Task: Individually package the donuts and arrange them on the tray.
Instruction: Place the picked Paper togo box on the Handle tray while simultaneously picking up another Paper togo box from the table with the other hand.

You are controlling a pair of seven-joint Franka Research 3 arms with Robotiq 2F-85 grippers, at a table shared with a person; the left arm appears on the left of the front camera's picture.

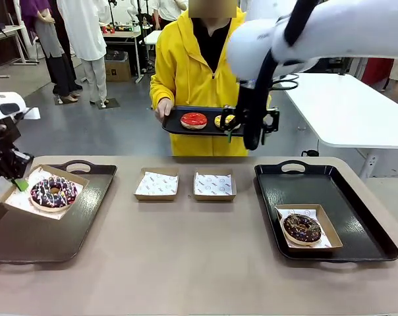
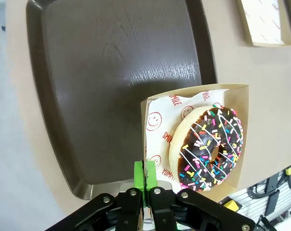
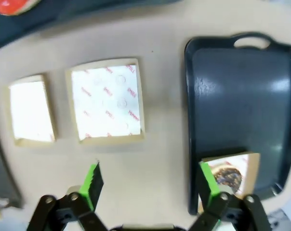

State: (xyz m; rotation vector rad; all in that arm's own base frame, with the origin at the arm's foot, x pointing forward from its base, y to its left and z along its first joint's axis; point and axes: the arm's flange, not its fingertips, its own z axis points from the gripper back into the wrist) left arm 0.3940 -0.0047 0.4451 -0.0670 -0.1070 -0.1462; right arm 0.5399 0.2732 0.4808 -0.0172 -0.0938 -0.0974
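My left gripper (image 1: pixel 20 183) is shut on the edge of a paper-lined box (image 2: pixel 157 120) that holds the dark donut with white stripes and sprinkles (image 2: pixel 210 147), tilted above the left tray (image 1: pixel 47 230). My right gripper (image 3: pixel 150 185) hangs open and high over the table's middle, nothing between its fingers. On the right tray (image 1: pixel 357 204) a chocolate sprinkled donut (image 1: pixel 302 228) sits in its box. A person across the table holds a dark tray (image 1: pixel 176 125) carrying the red-iced donut (image 1: pixel 194 120) and the yellow-iced donut (image 1: pixel 223 121).
Two empty paper-lined boxes (image 1: pixel 157 184) (image 1: pixel 213 184) lie side by side at mid-table between the trays. The right arm's white links cross the upper right of the front view. Bare tabletop runs along the near edge.
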